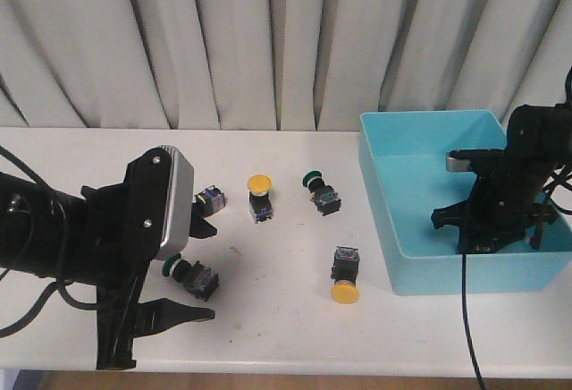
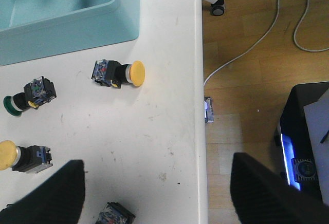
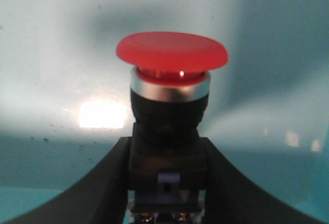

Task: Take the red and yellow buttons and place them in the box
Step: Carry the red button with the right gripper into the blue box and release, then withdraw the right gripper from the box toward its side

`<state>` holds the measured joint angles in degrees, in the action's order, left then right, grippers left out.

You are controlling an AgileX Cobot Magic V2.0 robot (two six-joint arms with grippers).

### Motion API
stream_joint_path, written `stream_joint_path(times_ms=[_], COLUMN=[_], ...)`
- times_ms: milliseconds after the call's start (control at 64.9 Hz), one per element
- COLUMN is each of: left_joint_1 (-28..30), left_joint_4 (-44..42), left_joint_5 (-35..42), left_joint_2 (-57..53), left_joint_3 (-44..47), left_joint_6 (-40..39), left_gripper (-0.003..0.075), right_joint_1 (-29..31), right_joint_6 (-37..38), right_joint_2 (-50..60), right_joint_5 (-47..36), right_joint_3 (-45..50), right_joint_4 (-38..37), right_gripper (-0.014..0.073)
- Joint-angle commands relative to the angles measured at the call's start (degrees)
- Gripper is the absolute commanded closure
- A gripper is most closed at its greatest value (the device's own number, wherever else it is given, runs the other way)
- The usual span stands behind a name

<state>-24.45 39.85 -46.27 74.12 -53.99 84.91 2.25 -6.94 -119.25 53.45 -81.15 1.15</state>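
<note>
Yellow buttons (image 1: 258,183) and (image 1: 345,292) lie on the white table (image 1: 268,318), with green-capped switches (image 1: 320,190) among them. The left tool (image 1: 183,269) hangs spread wide above the table. The right tool (image 1: 487,229), inside the turquoise box (image 1: 420,269), clamps a red button (image 3: 171,54).

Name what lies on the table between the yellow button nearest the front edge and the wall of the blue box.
Nothing: in the front view, bare white table separates the yellow button from the box.
</note>
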Motion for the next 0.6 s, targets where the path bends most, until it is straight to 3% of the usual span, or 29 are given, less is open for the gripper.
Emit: stream_joint_path(times_ms=[0, 293, 585], left_joint_1=[-0.01, -0.01, -0.01], left_joint_4=[2.31, 2.31, 2.42], left_joint_5=[1.56, 1.51, 0.0], left_joint_2=[-1.42, -1.42, -1.42], left_joint_3=[-1.21, -1.21, -1.21], left_joint_6=[-0.54, -0.54, -0.54], left_gripper=[0.0164, 0.0164, 0.0164], right_joint_1=[0.07, 0.07, -2.49], right_joint_6=[-0.18, -0.25, -1.29], right_joint_2=[2.52, 3.09, 16.98], right_joint_5=[0.26, 1.8, 5.4], right_joint_3=[-1.7, -3.47, -4.04], right_joint_4=[-0.06, -0.13, 2.34], right_gripper=[0.0336, 0.0131, 0.012])
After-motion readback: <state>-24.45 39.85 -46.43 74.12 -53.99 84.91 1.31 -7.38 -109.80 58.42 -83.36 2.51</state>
